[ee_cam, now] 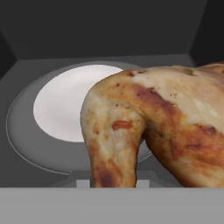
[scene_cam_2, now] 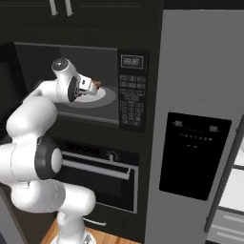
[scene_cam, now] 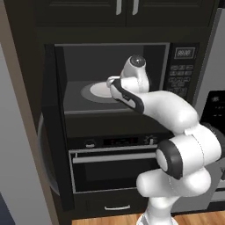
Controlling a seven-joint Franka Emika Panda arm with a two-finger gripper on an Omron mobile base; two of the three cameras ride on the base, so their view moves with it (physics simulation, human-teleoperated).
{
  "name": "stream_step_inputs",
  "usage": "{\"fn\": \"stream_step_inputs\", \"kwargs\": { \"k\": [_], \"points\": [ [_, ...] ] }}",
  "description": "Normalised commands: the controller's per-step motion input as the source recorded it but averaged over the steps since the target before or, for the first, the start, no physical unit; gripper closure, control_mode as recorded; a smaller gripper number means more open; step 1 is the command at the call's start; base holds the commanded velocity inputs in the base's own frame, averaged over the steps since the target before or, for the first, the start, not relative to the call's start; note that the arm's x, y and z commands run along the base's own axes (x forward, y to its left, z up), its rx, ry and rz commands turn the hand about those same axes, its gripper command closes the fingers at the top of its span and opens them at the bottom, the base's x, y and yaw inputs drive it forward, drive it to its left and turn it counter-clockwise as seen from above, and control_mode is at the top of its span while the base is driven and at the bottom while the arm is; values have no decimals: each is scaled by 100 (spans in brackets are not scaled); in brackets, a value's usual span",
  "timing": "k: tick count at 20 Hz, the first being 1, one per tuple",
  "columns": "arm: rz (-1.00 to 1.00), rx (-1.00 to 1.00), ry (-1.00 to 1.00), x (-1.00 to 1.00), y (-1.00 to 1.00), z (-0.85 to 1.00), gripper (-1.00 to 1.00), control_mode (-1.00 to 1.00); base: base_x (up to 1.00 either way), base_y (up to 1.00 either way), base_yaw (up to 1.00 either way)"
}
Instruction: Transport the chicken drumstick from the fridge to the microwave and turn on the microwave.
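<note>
My gripper (scene_cam_2: 90, 85) is inside the open microwave (scene_cam_2: 125, 50), jaws clamped on the chicken drumstick (ee_cam: 162, 127). In the hand view the meat hangs directly ahead of my fingers, lifted clear of the floor. The pale turntable (ee_cam: 65, 107) lies below and beyond it, off to one side. I judge I carry it high so it clears the rim before setting down. The keypad (scene_cam_2: 130, 105) sits just outside the cavity, for the start step once the door is shut.
</note>
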Motion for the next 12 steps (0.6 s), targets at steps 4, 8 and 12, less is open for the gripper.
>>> {"fn": "stream_step_inputs", "kwargs": {
  "k": [4,8,12],
  "points": [
    [0,0,0,36,0,-37,100,-100,0,0,0],
    [0,0,0,36,0,-28,100,-100,0,0,0],
    [0,1,0,41,0,-10,100,-100,0,0,0]
  ]
}}
